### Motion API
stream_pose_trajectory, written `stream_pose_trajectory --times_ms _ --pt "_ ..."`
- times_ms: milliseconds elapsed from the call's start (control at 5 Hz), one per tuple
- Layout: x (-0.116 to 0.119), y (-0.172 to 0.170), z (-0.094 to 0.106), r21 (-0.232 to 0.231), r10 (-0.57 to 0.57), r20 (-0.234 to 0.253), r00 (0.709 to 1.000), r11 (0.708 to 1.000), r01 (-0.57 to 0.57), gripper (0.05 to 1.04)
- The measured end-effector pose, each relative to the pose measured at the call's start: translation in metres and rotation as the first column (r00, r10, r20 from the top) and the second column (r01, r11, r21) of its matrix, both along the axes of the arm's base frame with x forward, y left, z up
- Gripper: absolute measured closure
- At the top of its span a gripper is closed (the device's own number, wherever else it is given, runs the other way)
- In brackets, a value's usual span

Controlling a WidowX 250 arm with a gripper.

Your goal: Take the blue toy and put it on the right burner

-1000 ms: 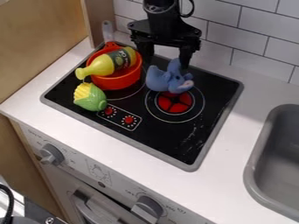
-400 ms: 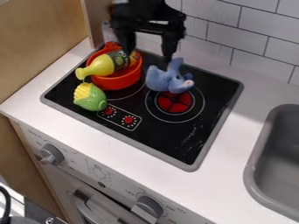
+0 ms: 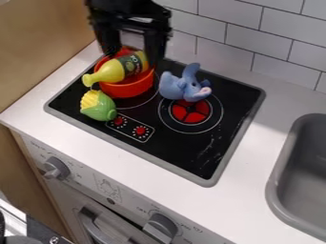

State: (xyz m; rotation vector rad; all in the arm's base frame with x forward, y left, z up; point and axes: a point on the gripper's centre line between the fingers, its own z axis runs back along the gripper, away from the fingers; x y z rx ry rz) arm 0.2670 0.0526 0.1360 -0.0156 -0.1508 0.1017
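Blue toy; bottle, apparently labelled

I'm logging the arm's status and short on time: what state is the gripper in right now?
Gripper: open, fingers spread apart, holding nothing.

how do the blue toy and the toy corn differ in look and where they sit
The blue toy is plain blue with pink bits, while the toy corn is yellow and green. The blue toy overlaps the back of the right burner; the toy corn lies in front of the red pot. Both are on the black stovetop.
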Motion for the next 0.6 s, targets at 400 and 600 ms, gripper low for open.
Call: stream_pose_trajectory --times_ms 400,600 --pt "-0.021 0.035 0.001 0.008 -0.082 -0.05 0.995 0.997 0.083 0.083" --pt "-0.021 0.036 0.001 0.008 -0.087 -0.052 0.995 0.996 0.088 0.083"
